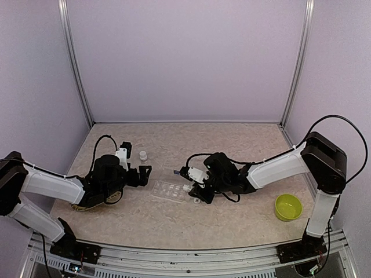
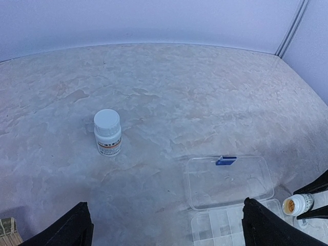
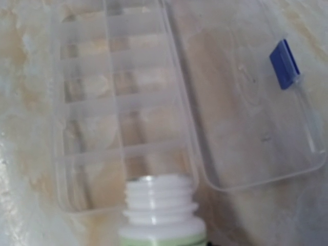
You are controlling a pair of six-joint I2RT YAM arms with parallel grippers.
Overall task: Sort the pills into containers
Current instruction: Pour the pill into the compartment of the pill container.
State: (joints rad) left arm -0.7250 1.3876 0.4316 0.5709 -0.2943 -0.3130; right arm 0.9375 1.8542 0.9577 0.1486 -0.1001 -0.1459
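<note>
Our left end effector stands wide and holds nothing, its two dark fingers framing the left wrist view low over the table. Ahead of it, a little to its left, a capped bottle stands upright on the table by itself. Our right end effector is closed narrow around an open bottle, which it holds tipped on its side at the box's edge. In the left wrist view we see the pills as an orange mass inside the bottle's mouth. In the right wrist view the bottle's threaded white neck points at the compartments. The box lies flat on the table between the arms, its clear lid swung fully open and resting on the table beside the compartments, with a blue latch on the lid's far edge. A green bowl sits well apart to the right, and a woven tray shows under the left arm.
</note>
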